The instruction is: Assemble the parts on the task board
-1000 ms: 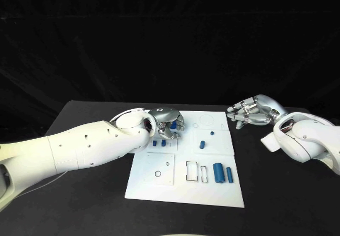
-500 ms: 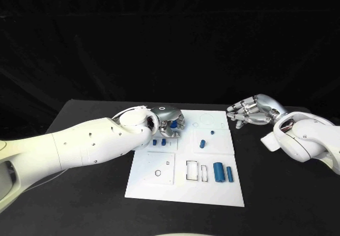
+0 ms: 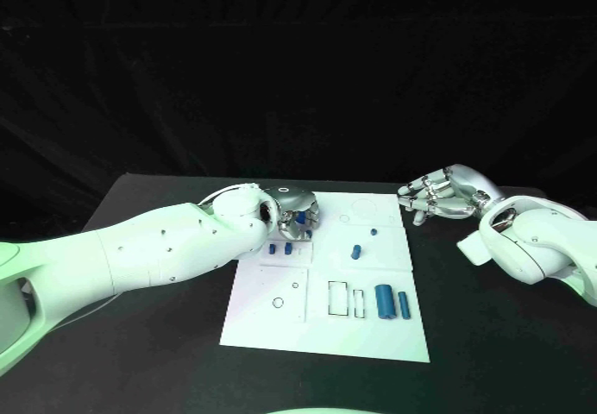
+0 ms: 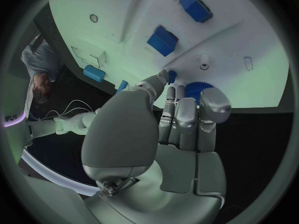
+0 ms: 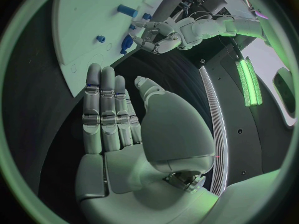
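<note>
We saw the left hand at the task board's far left corner, fingers part open at a small blue piece. The right hand, fingers apart and empty, hovered off the board's right edge; blue cylinders lay near the front.

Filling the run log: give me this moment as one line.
left hand: over task board far-left corner, fingers at small blue piece | right hand: open, off board's right | blue parts: lie near right edge

Dim backdrop, wrist-view fisheye bending
</note>
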You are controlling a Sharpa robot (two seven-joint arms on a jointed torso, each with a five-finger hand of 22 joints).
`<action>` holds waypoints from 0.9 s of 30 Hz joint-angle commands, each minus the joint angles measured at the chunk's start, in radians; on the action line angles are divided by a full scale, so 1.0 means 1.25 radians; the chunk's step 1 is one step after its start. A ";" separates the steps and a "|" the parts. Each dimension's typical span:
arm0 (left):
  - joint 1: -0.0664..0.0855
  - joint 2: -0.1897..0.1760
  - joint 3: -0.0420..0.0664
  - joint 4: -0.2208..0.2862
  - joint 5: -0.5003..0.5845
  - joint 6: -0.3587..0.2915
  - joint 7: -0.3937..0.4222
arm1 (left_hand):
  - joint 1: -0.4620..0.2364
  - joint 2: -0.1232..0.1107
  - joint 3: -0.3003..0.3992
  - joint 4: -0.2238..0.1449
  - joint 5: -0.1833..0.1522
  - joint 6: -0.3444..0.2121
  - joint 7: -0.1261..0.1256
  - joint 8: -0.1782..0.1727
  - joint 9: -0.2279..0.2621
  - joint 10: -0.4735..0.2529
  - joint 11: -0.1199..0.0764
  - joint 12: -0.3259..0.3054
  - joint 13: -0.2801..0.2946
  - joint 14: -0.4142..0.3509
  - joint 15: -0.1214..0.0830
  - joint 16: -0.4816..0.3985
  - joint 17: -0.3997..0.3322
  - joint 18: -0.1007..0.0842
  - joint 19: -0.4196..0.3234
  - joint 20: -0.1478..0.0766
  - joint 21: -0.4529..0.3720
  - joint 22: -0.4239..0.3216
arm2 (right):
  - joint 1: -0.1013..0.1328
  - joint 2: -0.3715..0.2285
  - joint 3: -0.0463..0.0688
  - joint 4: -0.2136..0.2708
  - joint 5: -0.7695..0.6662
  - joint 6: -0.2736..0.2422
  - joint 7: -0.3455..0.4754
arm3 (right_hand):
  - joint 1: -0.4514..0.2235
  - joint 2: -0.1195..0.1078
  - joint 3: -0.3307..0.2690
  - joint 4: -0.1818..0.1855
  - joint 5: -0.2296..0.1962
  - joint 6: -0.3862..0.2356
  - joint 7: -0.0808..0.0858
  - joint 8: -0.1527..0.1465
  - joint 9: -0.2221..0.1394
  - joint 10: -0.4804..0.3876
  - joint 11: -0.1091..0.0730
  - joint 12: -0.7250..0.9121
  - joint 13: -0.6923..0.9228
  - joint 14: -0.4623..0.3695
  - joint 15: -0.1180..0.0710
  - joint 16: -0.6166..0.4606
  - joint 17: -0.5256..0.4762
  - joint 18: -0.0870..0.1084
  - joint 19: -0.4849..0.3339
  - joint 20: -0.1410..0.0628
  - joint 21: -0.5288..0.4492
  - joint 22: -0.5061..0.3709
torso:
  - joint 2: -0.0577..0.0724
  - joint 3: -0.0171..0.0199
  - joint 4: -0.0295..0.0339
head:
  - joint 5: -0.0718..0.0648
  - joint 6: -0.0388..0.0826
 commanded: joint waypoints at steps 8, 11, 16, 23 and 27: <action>0.001 0.010 0.000 -0.011 -0.008 0.039 -0.004 | 0.005 0.015 0.019 -0.004 -0.001 0.017 0.003 -0.010 -0.011 0.030 -0.007 0.008 -0.014 0.011 -0.004 0.015 0.006 -0.011 0.013 -0.002 0.026 0.023 | 0.000 0.002 0.000 0.001 -0.004 -0.002 0.007 | 0.006 -0.001 0.000 -0.001 0.003 -0.007 0.000 0.005 0.001 -0.005 -0.001 0.000 0.001 -0.004 0.000 -0.003 0.001 -0.003 -0.002 0.005 -0.003 -0.001 | 0.001 -0.0001 -0.0002 | 0.001 -0.002; 0.001 0.014 0.000 -0.014 -0.007 0.040 0.002 | 0.008 0.018 0.031 -0.006 -0.002 0.024 -0.005 -0.016 -0.017 0.045 -0.016 0.003 -0.024 0.013 -0.011 0.019 0.006 -0.012 0.014 -0.005 0.032 0.030 | 0.000 0.003 0.000 0.001 -0.004 -0.001 0.007 | 0.006 -0.001 0.000 -0.001 0.003 -0.007 0.000 0.005 0.001 -0.005 -0.001 0.000 0.001 -0.004 0.000 -0.003 0.001 -0.003 -0.002 0.005 -0.003 -0.001 | 0.001 -0.0002 -0.0006 | 0.002 -0.002; 0.001 0.020 0.000 -0.021 0.000 0.045 0.008 | 0.007 0.026 0.055 -0.009 -0.002 0.050 -0.015 -0.026 -0.027 0.083 -0.028 -0.017 -0.049 0.016 -0.027 0.025 0.003 -0.013 0.015 -0.017 0.043 0.041 | 0.000 0.003 0.000 0.001 -0.004 -0.001 0.007 | 0.005 -0.001 0.000 0.000 0.003 -0.007 0.000 0.005 0.001 -0.005 -0.001 0.000 0.001 -0.004 0.001 -0.003 0.002 -0.003 -0.003 0.005 -0.004 -0.002 | 0.001 0.0003 -0.0005 | 0.002 -0.003; 0.000 0.023 0.000 -0.028 0.002 0.063 0.009 | 0.012 0.041 0.084 -0.027 -0.003 0.092 -0.011 -0.033 -0.035 0.146 -0.031 -0.060 -0.081 0.017 -0.024 0.031 0.000 -0.015 0.013 -0.019 0.050 0.049 | 0.000 0.003 0.000 0.001 -0.004 -0.001 0.007 | 0.004 0.000 0.000 0.001 0.003 -0.007 0.000 0.005 0.001 -0.005 0.000 0.000 0.002 -0.004 0.001 -0.003 0.002 -0.003 -0.003 0.005 -0.004 -0.002 | 0.000 0.0001 0.0000 | 0.001 -0.004; 0.000 0.024 0.000 -0.030 0.003 0.069 0.009 | 0.020 0.046 0.108 -0.050 -0.002 0.110 -0.006 -0.042 -0.040 0.185 -0.027 -0.095 -0.098 0.019 -0.022 0.037 0.001 -0.017 0.015 -0.016 0.061 0.060 | 0.000 0.003 0.000 0.001 -0.004 -0.001 0.008 | 0.004 0.000 0.000 0.001 0.003 -0.007 0.000 0.005 0.001 -0.005 0.000 0.000 0.002 -0.004 0.001 -0.003 0.002 -0.003 -0.003 0.005 -0.004 -0.002 | 0.000 0.0002 -0.0002 | 0.001 -0.004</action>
